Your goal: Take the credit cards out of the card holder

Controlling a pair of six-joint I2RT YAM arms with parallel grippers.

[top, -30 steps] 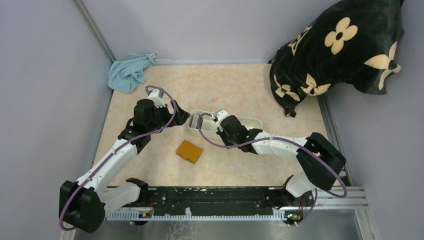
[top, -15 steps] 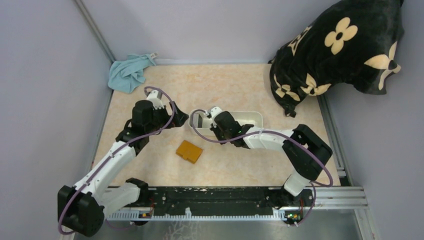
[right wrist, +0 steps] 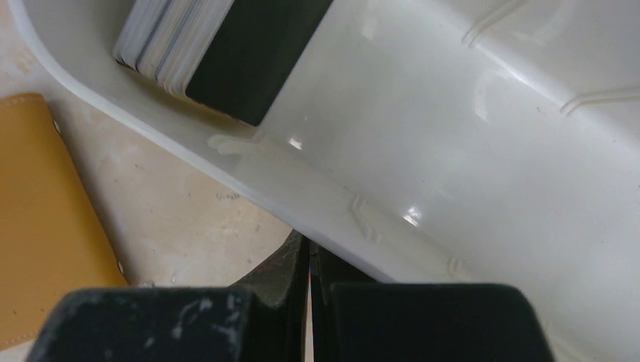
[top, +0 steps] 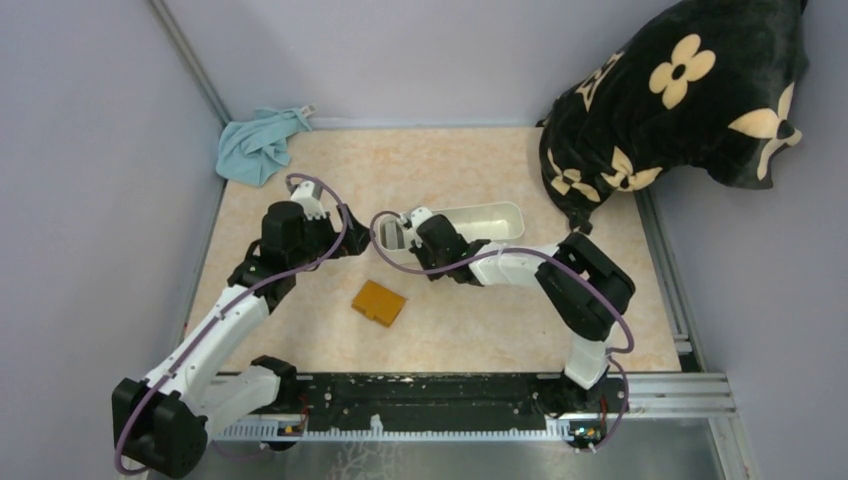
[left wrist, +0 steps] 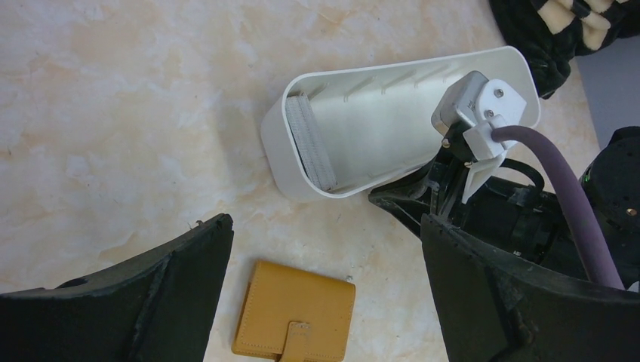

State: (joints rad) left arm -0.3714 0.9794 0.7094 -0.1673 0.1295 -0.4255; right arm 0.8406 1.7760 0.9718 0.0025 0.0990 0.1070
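Card holder, a small flat orange-brown leather-like wallet, lies closed on the pale marbled counter, just below and nearer than the left pincer, whose black jaws gape wide around nothing. Beyond the wallet the right pincer is clenched on nothing, its tips tucked against the near outer wall of the long white plastic tray. Thin pale credit cards with a dark stripe stand stacked in the tray end closest to both pincers; whether any sit inside the wallet cannot be told. I judge it best to pin the wallet flat with one pincer while the other lifts its tab. No lettering is legible on cards, wallet, or the far black flower-patterned pillow.
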